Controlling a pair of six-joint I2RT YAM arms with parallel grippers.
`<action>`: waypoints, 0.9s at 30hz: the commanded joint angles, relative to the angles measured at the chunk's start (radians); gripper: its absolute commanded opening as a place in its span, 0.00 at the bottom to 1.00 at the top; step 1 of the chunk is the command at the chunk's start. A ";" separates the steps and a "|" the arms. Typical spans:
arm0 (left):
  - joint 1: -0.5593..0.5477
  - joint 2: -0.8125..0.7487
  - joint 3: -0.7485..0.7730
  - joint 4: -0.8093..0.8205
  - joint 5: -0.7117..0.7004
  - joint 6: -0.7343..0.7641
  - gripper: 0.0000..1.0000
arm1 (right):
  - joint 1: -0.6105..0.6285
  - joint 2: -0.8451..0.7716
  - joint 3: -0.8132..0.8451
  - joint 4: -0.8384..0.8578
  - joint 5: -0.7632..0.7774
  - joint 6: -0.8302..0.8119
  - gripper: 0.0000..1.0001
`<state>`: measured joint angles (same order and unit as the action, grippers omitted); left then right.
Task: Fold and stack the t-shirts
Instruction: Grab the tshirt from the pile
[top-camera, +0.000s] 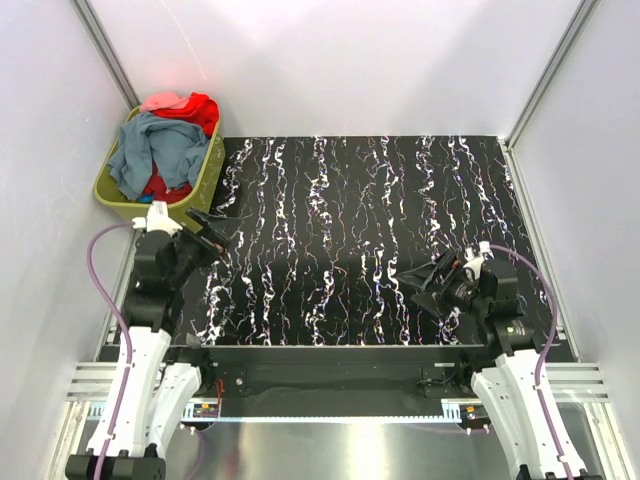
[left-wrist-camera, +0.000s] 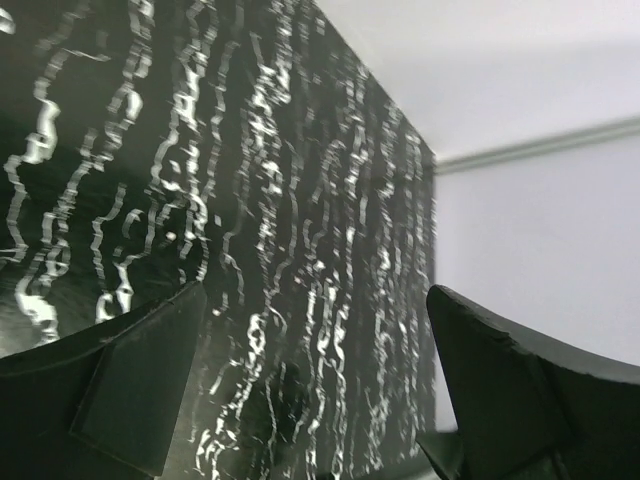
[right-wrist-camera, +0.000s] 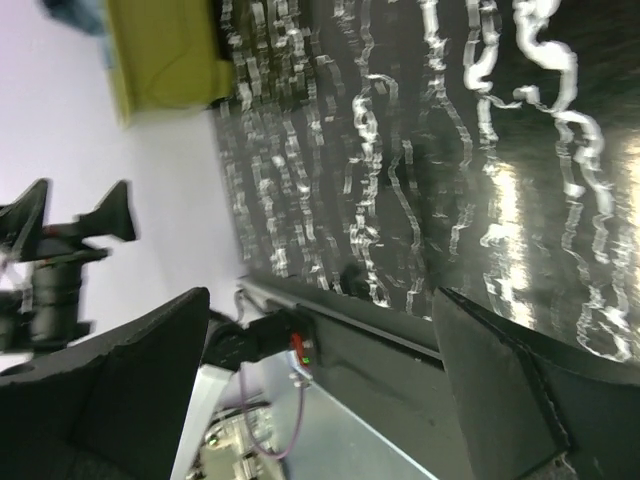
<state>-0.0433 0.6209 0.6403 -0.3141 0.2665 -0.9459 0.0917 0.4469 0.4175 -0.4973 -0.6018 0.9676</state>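
**Nothing folded yet: every shirt is in the basket**

We judge the task to be at its very start. The t-shirts (top-camera: 158, 150) lie in a crumpled heap inside the olive-green basket (top-camera: 207, 178), which stands just behind the left tool (top-camera: 226, 232) and slightly to its outer side, off the far left corner of the tabletop (top-camera: 350, 200). From the right tool (top-camera: 416, 286) the heap is well apart, across the whole width of the dark marbled surface.

In the heap we can tell a grey-blue shirt (top-camera: 170, 145) draped over the top, a bright red one (top-camera: 202, 108) behind it, a pink one (top-camera: 160, 100) at the far rim and more red cloth (top-camera: 163, 188) showing underneath. We cannot tell how many shirts there are in all.

Both tools have their jaws spread wide apart with nothing between them. Each wrist view shows bare tabletop past its fingers. Neither tool touches cloth or the basket; both hang low over the near part of the tabletop.

No shirt is spread out in front of either tool, none is folded and no stack has been begun. So everything is left to do: lift a shirt out of the basket, lay it flat between the tools, fold it, set it aside, then repeat for each shirt and pile them. The left tool is the nearer one for the first reach.
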 joint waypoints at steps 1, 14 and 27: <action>0.016 0.087 0.108 -0.083 -0.084 0.068 0.99 | -0.001 0.045 0.139 -0.187 0.132 -0.116 1.00; 0.120 0.649 0.708 -0.100 -0.262 0.423 0.98 | -0.001 0.294 0.454 -0.224 0.031 -0.205 1.00; 0.198 1.286 1.065 0.423 -0.136 -0.031 0.70 | -0.006 0.640 0.728 -0.271 0.323 -0.434 1.00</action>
<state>0.1558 1.8767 1.6890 -0.1421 0.1310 -0.8024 0.0914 1.0340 1.0828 -0.7582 -0.3752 0.6189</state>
